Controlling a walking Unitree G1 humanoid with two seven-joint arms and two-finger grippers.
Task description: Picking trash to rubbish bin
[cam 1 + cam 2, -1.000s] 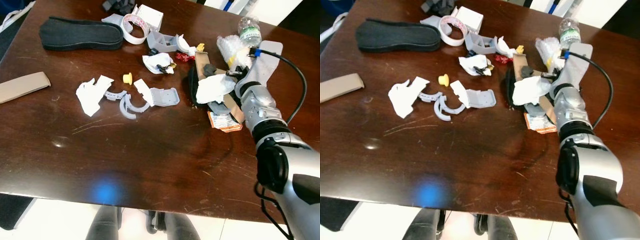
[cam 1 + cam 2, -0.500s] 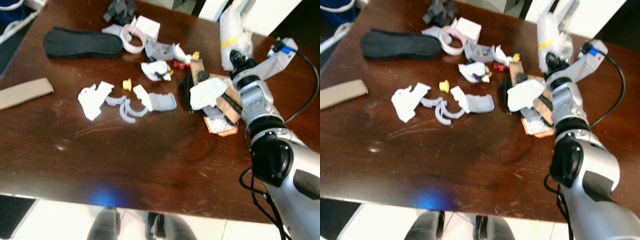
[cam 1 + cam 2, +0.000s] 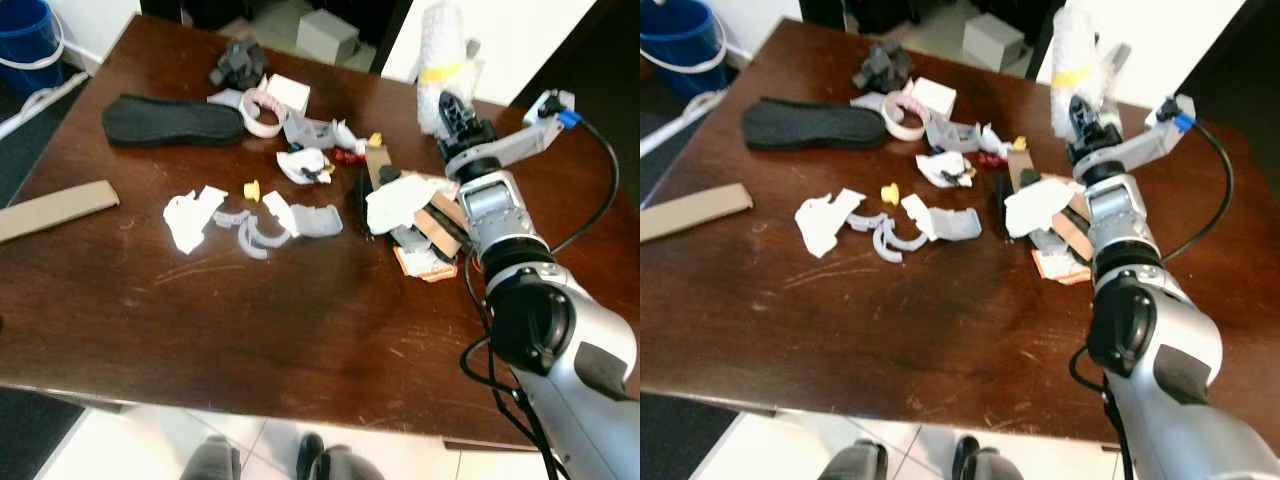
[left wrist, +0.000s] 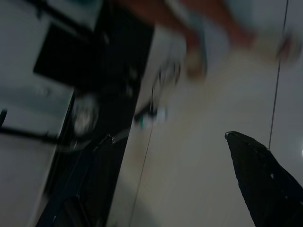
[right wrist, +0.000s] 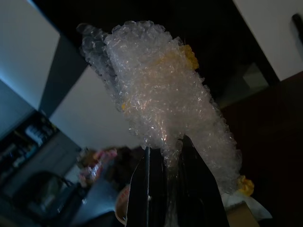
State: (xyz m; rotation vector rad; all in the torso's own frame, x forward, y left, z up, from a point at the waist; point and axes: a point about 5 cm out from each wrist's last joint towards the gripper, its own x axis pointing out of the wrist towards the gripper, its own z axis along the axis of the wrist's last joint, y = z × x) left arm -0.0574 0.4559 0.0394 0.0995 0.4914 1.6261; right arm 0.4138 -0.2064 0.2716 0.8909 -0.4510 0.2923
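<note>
Nearest to us, the robot's feet (image 3: 268, 462) are cut off by the lower edge, below the dark, glossy and scratched wooden table (image 3: 300, 330). A flat tan cardboard strip (image 3: 55, 209) lies at the table's left edge. In mid-table we see torn white paper scraps (image 3: 188, 217), curved grey plastic pieces (image 3: 252, 236) and a small yellow cap (image 3: 251, 189). Toward the right, a crumpled white tissue (image 3: 400, 200) covers most of a heap of cardboard and wrappers (image 3: 432, 240), so we cannot make out its contents. The silver right arm (image 3: 520, 280) rises from the lower right, and the right gripper (image 3: 1085, 120) is raised above the table's far right part, its black fingers (image 5: 165, 189) closed narrowly on a roll of bubble wrap (image 3: 1076, 55), translucent, pebbled and banded with yellow tape (image 3: 1068, 75); its lower end is hidden behind the fingers. Farther back lie a long black shoe insole (image 3: 172, 120), a ring of pale tape (image 3: 262, 112), a small white box (image 3: 287, 92) and a dark grey lump (image 3: 238, 65) we cannot identify. A blue bucket (image 3: 27, 35) stands on the floor beyond the far left corner. The left wrist view is blurred; two black fingers show wide apart, so that gripper is open.
</note>
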